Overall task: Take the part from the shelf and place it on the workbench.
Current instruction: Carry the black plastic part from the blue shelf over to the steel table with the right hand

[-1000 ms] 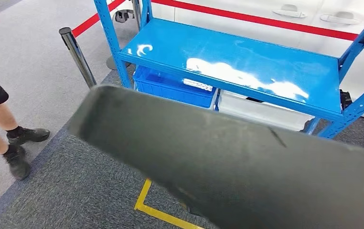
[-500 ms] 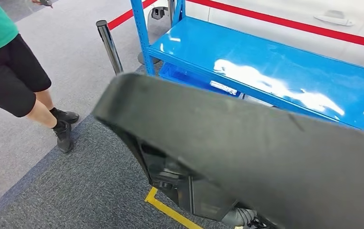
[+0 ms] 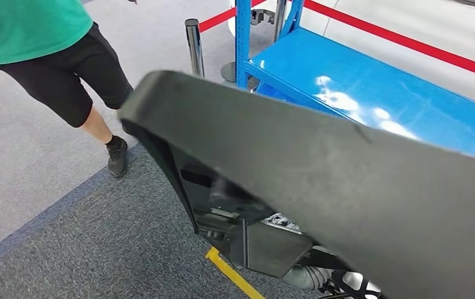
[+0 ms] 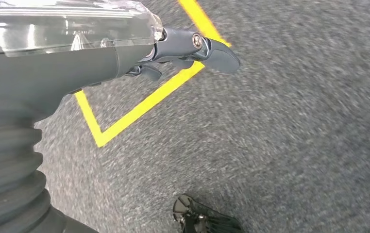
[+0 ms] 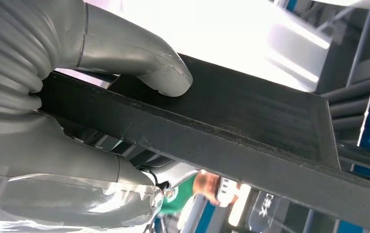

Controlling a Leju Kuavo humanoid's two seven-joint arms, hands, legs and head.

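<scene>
Part held off the shelf, carried in the right hand.
Right hand [image 5: 76, 111] grips the edge of the dark flat part [image 3: 322, 180], thumb on top; left hand [image 4: 139, 48] holds nothing, fingers curled, above the carpet [image 4: 280, 145]; blue shelf [image 3: 372, 93] lies beyond the part.
</scene>
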